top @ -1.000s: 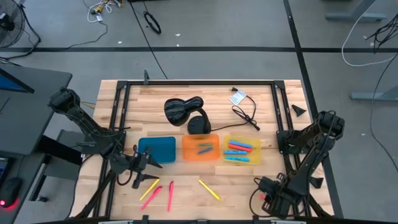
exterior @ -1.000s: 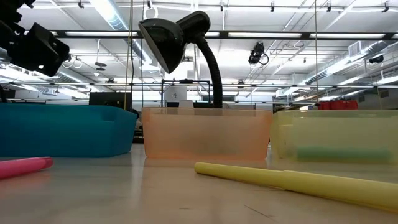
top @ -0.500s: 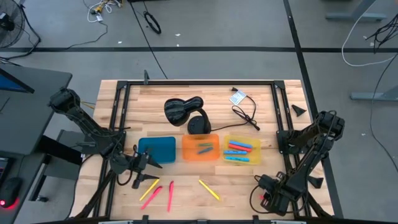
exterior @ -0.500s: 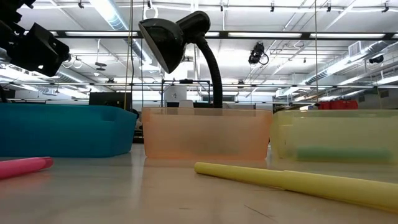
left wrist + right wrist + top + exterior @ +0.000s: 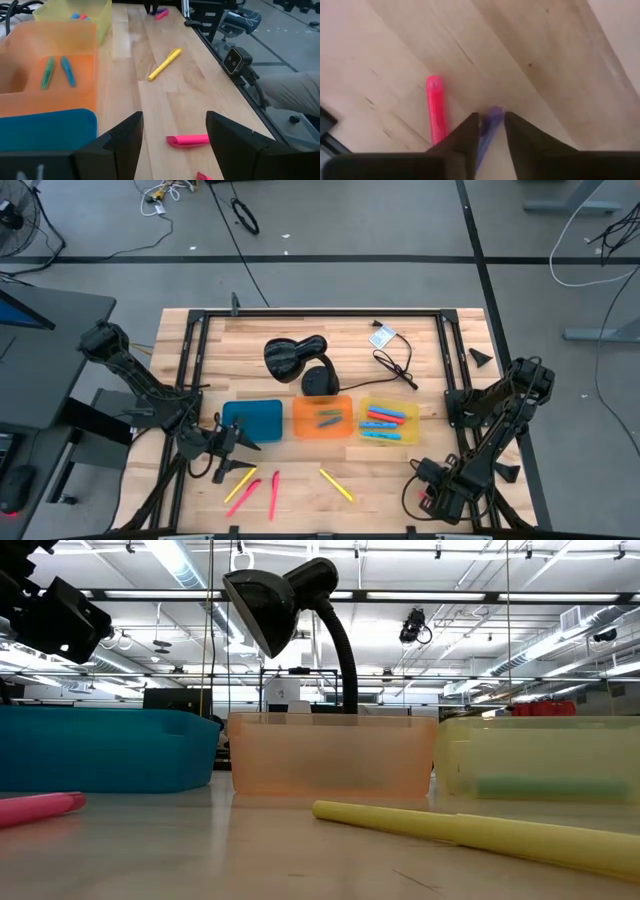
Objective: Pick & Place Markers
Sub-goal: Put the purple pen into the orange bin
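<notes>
from above, the right gripper (image 5: 432, 492) was down at the table's near right corner, while the left gripper (image 5: 243, 442) waited beside the blue plastic tray (image 5: 252, 420), above yellow and pink markers (image 5: 256, 488). in its wrist view its fingers stood apart, empty. the right wrist view showed narrow jaws straddling a short purple marker (image 5: 491, 121), likely mid-grasp, a pink one alongside; gripped or not, i couldn't tell.

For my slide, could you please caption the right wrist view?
Right gripper low over the wooden table, its fingers flanking a purple marker, a pink marker lying alongside.
</notes>
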`<state>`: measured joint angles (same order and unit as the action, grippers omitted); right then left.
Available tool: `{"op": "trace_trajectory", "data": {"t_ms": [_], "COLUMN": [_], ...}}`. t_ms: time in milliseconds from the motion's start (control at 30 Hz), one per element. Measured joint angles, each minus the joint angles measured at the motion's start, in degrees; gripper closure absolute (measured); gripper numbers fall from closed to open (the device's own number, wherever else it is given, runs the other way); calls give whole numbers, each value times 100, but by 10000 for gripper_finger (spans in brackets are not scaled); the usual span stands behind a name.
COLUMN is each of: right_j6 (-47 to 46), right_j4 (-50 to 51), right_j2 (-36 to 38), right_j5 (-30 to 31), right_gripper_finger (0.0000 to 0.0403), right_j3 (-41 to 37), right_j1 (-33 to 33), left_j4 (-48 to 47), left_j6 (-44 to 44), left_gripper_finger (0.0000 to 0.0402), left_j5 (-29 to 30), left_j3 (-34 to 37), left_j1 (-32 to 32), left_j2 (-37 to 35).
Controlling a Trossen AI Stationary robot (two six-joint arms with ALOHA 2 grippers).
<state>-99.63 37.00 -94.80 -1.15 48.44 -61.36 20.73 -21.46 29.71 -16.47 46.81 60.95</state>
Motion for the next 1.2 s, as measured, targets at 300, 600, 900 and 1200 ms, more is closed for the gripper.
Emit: {"op": "trace_trajectory", "data": {"t_ms": [300, 600, 900, 1200], "right_j6": [-91, 179, 1056, 1786], "right_j4": [-15, -15, 273, 459], "right_j2": [-2, -7, -35, -35], "right_j5": [0, -103, -319, -197], "right_gripper_finger": [391, 380, 382, 382], "right_j3": [-4, -4, 152, 165], "right_j1": [0, 69, 598, 1094], "left_j4": [4, 4, 2, 4], "left_j6": [-12, 1, -36, -69], "left_gripper_finger": [180, 180, 180, 180], "left_j5": [0, 0, 0, 0], "left_j3": [-2, -2, -2, -2], "left_j1": [0, 0, -2, -2], "left_j2": [0, 0, 0, 0]}}
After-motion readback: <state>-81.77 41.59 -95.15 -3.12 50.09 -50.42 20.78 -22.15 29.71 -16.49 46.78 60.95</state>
